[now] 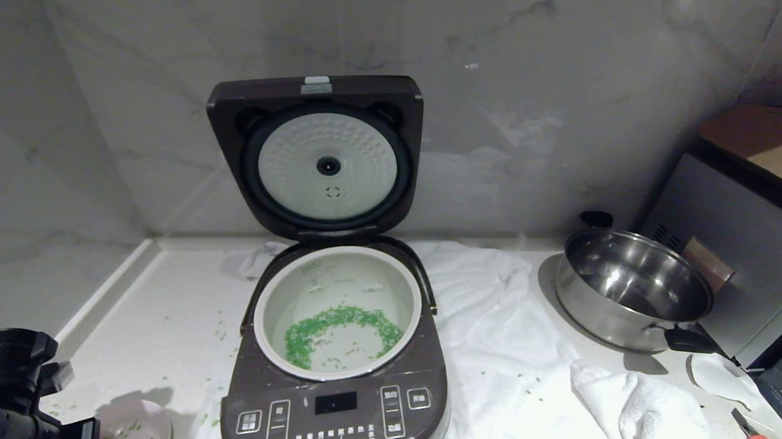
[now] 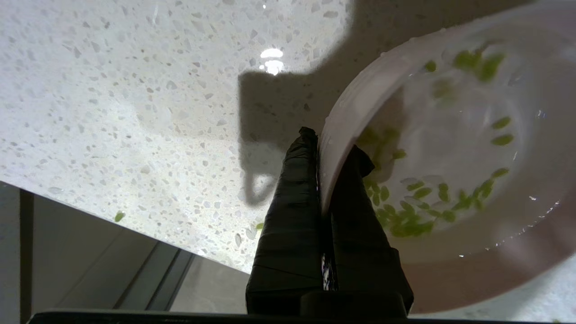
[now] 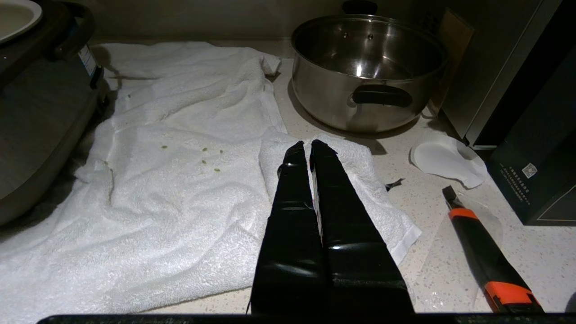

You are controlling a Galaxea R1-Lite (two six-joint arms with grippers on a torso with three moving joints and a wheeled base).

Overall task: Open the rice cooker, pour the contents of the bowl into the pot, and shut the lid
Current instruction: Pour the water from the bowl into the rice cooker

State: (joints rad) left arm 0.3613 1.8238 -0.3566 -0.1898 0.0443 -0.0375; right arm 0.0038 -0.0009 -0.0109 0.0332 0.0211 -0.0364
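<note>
Rice cooker sits at centre frame, its lid standing upright and the pot showing a ring of green contents. Down at lower left, the left gripper pinches the rim of the bowl on the desk, a few green bits inside. The right gripper hangs pressed together over a white towel.
</note>
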